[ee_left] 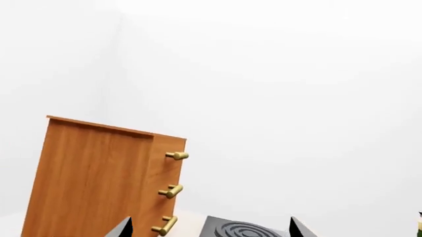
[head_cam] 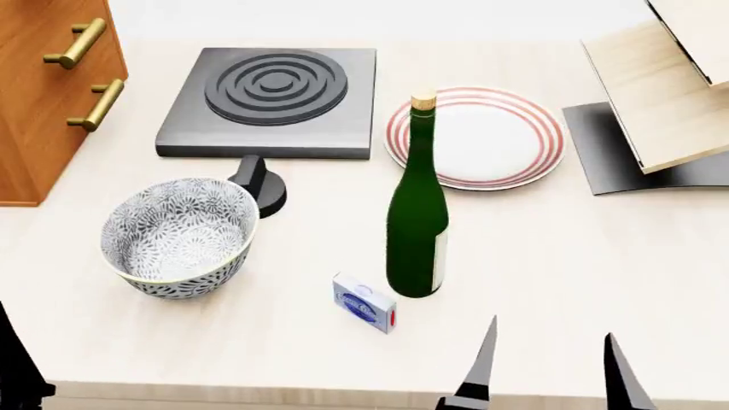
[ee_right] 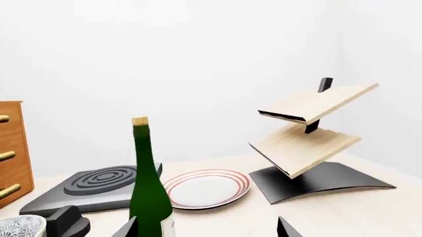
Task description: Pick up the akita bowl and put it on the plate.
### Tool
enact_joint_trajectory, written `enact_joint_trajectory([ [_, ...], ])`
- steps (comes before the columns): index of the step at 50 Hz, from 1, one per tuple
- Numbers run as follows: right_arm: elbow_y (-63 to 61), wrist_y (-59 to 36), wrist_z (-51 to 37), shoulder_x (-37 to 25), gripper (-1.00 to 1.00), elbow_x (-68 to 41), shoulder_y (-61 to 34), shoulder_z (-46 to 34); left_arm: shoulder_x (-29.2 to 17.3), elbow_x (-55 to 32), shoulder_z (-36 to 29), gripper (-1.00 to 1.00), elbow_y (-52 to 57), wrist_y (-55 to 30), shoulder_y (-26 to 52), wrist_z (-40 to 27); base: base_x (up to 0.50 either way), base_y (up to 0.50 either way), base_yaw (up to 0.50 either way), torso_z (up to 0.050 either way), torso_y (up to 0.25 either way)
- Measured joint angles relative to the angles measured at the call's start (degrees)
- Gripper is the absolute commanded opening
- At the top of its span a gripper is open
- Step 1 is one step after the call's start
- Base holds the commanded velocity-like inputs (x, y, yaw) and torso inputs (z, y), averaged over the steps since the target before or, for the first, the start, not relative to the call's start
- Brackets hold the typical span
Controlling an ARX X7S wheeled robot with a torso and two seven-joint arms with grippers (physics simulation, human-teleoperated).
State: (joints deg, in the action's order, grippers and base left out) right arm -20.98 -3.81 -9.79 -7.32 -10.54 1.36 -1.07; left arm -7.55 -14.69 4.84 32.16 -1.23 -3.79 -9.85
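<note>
Plain white walls [ee_right: 197,59], pale tabletop [head_cam: 569,282], wooden drawer cabinet [ee_left: 99,177] with seemingly brass handles, soft even light

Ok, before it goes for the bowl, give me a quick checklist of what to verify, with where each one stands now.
1. Bowl upright and free on the table: ok.
2. Bowl is empty: ok.
3. Plate bare, ready to receive it: ok.
4. Right gripper open, jaws apart and holding nothing: ok.
5. Left gripper open, jaws apart with nothing between: ok.
6. Path from bowl to plate: not ok, the green bottle stands between them and the stove knob sits close behind the bowl.
</note>
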Motion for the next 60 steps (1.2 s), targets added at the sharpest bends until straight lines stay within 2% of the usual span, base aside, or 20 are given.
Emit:
enact_joint_trajectory([
  [60, 3.82, 2.66, -2.10, -2.15, 1.00, -1.84, -0.40, -3.64, -2.07, -1.86, -4.39, 1.00, -3.93, 3.69, 2.46, -1.68, 0.00, -0.10, 0.00, 0.000, 0.000],
])
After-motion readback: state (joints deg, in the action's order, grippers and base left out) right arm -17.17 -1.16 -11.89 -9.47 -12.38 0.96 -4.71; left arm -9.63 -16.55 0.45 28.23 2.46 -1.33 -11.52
